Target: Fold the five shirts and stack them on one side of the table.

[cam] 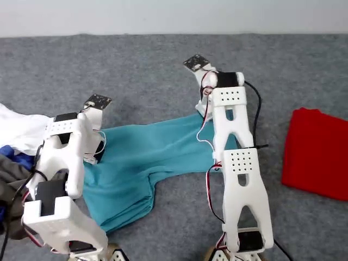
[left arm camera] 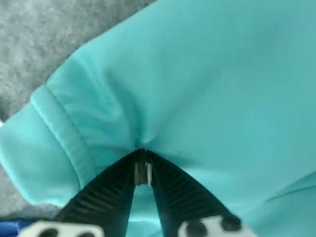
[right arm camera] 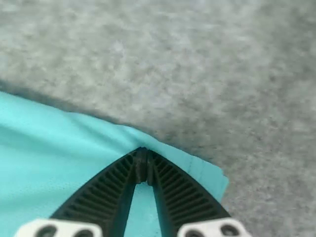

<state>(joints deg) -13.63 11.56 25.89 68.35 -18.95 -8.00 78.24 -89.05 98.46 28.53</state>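
High view, left edge: heap of unfolded shirts, white, blue, grey. Just right of it, left hand pinched tight on a fold of the teal shirt, near a hemmed edge. Shirt's long axis runs lower left to upper right across the grey desk, strung between both hands. Right hand clamped on the shirt's far edge, by a corner. Far right: red shirt, folded, well apart. Next move likely needs both hands travelling together, across that axis.

Bright, even light, soft shadows
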